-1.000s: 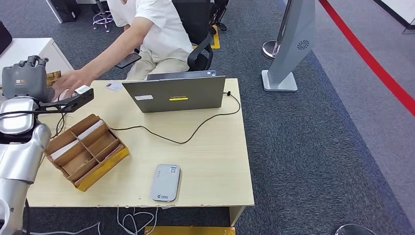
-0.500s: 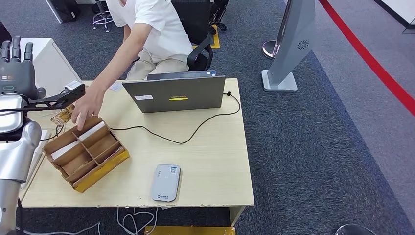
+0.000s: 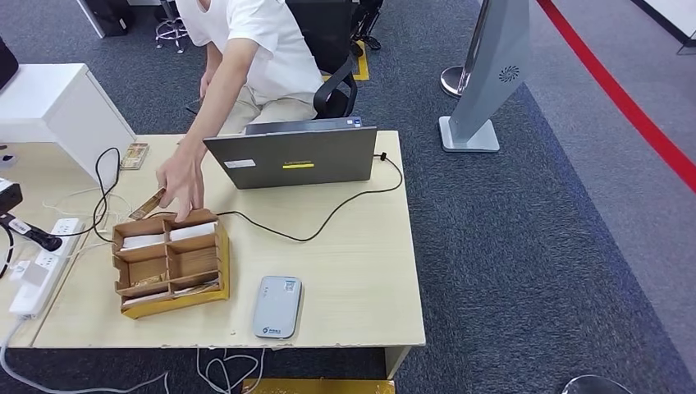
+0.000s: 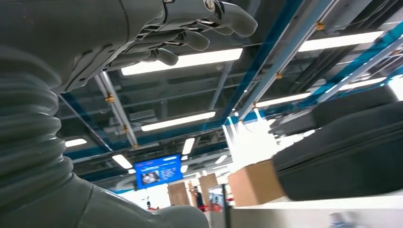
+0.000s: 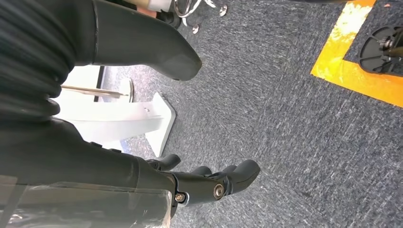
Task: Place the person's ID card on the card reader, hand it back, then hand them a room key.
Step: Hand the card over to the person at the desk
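A brown card, probably the room key, is held in the person's hand beside the cardboard organizer, while both the left hand and right hand are seen loosely spread and empty, so nothing further should be grasped.

the person is cut off at the top edge of the head view, so only the torso and one reaching arm show; their hand covers part of a brownish card, can't tell what's printed on it; another small card near the white cabinet is too tiny to read; the power strip runs off the left edge; the blue screen in the left wrist view is too blurry to read
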